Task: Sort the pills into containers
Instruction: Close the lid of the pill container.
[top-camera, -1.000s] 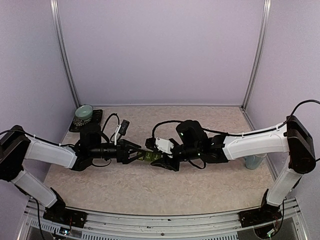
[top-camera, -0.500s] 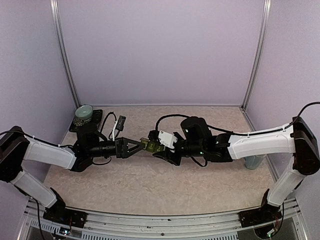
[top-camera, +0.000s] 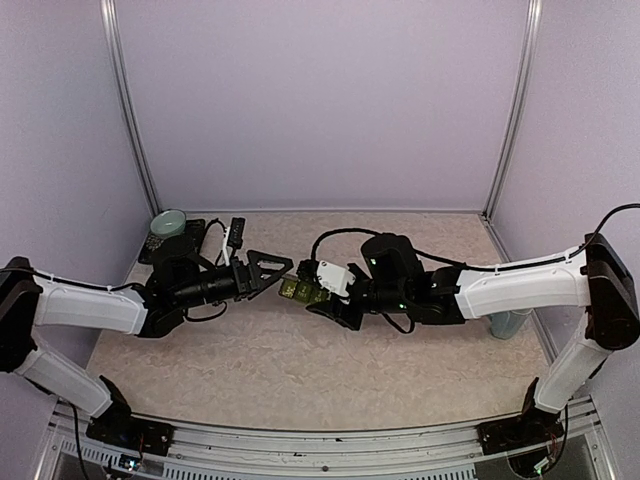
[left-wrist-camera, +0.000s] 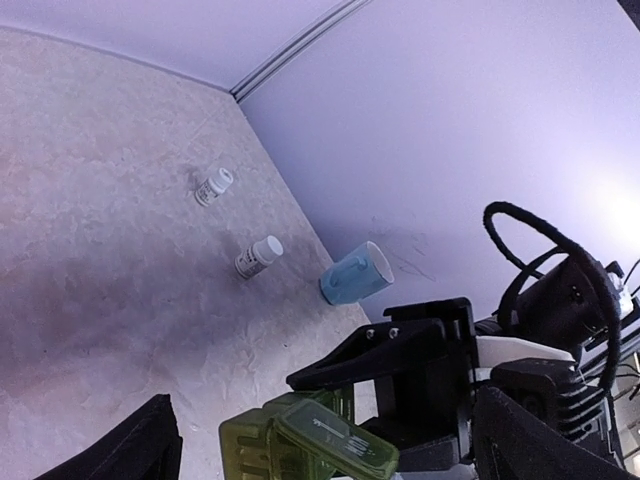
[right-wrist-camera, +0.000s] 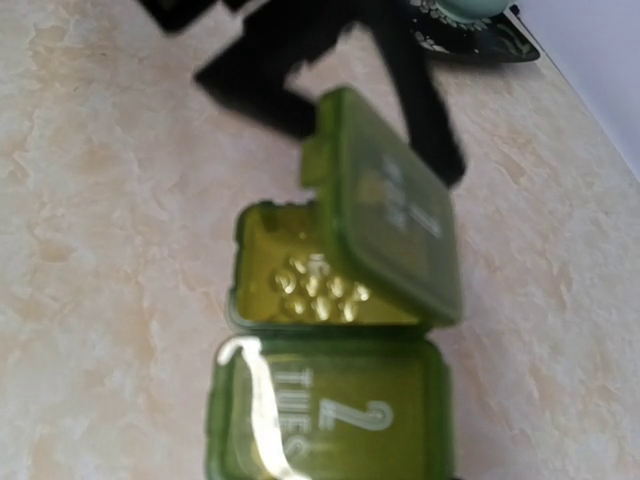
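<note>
Left fingers (top-camera: 271, 270) spread wide, nothing in them. They hang above the counter (top-camera: 300, 370), just left of the containers (top-camera: 297, 291) and not touching them. In the left wrist view the two finger tips sit at the bottom corners, far apart, with the strip between and beyond them.

Right fingers (top-camera: 318, 293) are closed partway on the containers, gripping the strip at its right end, near the middle of the counter. The strip is held well above the surface.

Containers in the right wrist view (right-wrist-camera: 335, 420): dark green strip, far-end compartment has its lid (right-wrist-camera: 385, 215) flipped up and tilted. The next compartment is closed and marked "2 TUES". Inside the open one is a cluster of small rounded yellowish bumps (right-wrist-camera: 315, 285) — pills or moulded dots, can't tell.

Other items:
- pale blue mug (left-wrist-camera: 352, 275) at the right edge of the counter, next to the right arm
- two small white bottles (left-wrist-camera: 214, 186) (left-wrist-camera: 259, 256) on the counter, apart from each other — seen only from the left wrist
- pale green bowl (top-camera: 168, 228) on a dark mat at the far left corner
</note>
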